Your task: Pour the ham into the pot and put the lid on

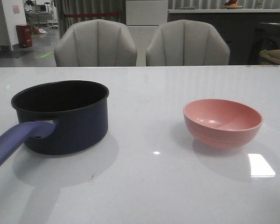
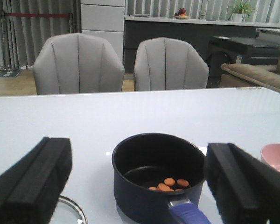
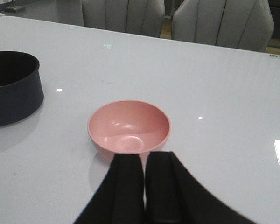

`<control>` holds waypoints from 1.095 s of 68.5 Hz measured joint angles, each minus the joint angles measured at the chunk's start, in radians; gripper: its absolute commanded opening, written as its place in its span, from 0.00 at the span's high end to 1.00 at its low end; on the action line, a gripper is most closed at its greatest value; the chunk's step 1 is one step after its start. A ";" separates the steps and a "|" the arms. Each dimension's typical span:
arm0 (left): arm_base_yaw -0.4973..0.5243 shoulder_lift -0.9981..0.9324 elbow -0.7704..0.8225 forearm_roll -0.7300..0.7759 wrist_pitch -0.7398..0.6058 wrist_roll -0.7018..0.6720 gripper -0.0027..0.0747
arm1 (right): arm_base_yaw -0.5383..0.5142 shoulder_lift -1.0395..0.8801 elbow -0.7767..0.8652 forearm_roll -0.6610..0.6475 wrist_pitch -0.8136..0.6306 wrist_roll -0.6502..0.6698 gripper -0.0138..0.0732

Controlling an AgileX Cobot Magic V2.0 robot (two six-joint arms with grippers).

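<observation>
Orange ham (image 2: pixel 169 185) inside pot (image 1: pixel 65 116); pink bowl (image 1: pixel 222 122) apart; left end effector (image 2: pixel 137 182) wide, right end effector (image 3: pixel 144 186) closed, empty.

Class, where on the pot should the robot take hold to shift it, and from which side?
Take the pot by its handle, from above on the near left. The handle is long, narrow, and juts toward that corner; the round wall looks too wide for fingers.

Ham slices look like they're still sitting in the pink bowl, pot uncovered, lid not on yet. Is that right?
Not quite. The pink bowl is empty; the left wrist view shows the ham already lying in the pot. The pot is uncovered, as you say.
</observation>
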 measured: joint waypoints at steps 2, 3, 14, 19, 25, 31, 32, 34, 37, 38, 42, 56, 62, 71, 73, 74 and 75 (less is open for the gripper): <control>0.000 0.002 0.000 0.000 0.014 0.000 0.16 | 0.000 0.000 0.000 0.000 0.000 0.000 0.65; 0.000 0.004 0.000 0.000 0.023 0.000 0.16 | 0.000 0.000 0.000 0.000 0.000 0.000 0.65; 0.000 0.083 -0.062 0.006 0.122 0.000 0.15 | 0.000 0.000 0.000 0.000 0.000 0.000 0.65; 0.000 0.149 -0.121 0.016 0.154 0.000 0.15 | 0.000 0.000 0.000 0.000 0.000 0.000 0.65; 0.005 0.245 -0.195 0.040 0.187 0.000 0.15 | 0.000 0.000 0.000 0.000 0.000 0.000 0.65; 0.050 0.347 -0.269 0.053 0.221 0.000 0.15 | 0.000 0.000 0.000 0.000 0.000 0.000 0.65; 0.061 0.362 -0.279 0.055 0.225 0.000 0.15 | 0.000 0.000 0.000 0.000 0.000 0.000 0.65; 0.079 0.385 -0.298 0.057 0.231 0.000 0.15 | 0.000 0.000 0.000 0.000 0.000 0.000 0.65; 0.126 0.438 -0.323 0.059 0.239 0.000 0.15 | 0.000 0.000 0.000 0.000 0.000 0.000 0.65; 0.140 0.453 -0.331 0.059 0.241 0.000 0.15 | 0.000 0.000 0.000 0.000 0.000 0.000 0.65; 0.198 0.511 -0.362 0.053 0.246 0.000 0.16 | 0.000 0.000 0.000 0.000 0.000 0.000 0.65; 0.353 0.747 -0.441 0.009 0.273 0.000 0.16 | 0.000 0.000 0.000 0.000 0.000 0.000 0.65; 0.395 0.856 -0.490 -0.006 0.328 0.000 0.16 | 0.000 0.000 0.000 0.000 0.000 0.000 0.65; 0.431 1.029 -0.580 -0.008 0.433 0.000 0.16 | 0.000 0.000 0.000 0.000 0.000 0.000 0.65; 0.436 1.063 -0.604 -0.008 0.448 0.000 0.16 | 0.000 0.000 0.000 0.000 0.000 0.000 0.65; 0.438 1.080 -0.614 -0.008 0.456 0.000 0.16 | 0.000 0.000 0.000 0.000 0.000 0.000 0.65; 0.438 1.106 -0.623 -0.008 0.463 0.000 0.16 | 0.000 0.000 0.000 0.000 0.000 0.000 0.65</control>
